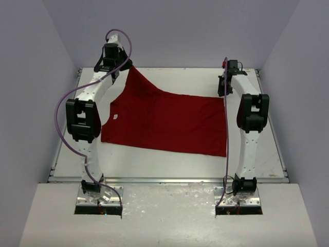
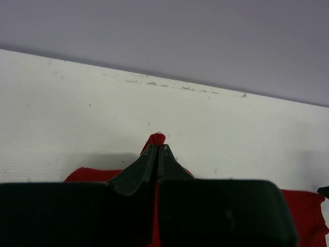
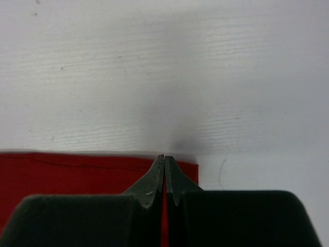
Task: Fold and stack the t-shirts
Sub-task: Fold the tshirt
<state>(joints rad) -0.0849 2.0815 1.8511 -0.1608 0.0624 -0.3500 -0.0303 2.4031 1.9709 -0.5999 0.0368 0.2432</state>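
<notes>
- my left claw (image 2: 157, 146) is pinched tight on the t-shirt (image 1: 169, 123); a small peak of red cloth pokes out just above its fingertips.
- my right claw (image 3: 164, 157) is closed as well. its tips meet on the t-shirt's far edge, just beside a corner, and a sliver of red shows between the fingers.
- the t-shirt lies spread on the white surface (image 1: 169, 162) between the two arms. it is mostly flat, with its far left corner drawn up in a ridge toward the left claw.
- only the top view gives me the whole garment and that lifted ridge.
- only the wrist views show me the tips shut on cloth; from above, both claws are too small to judge.
</notes>
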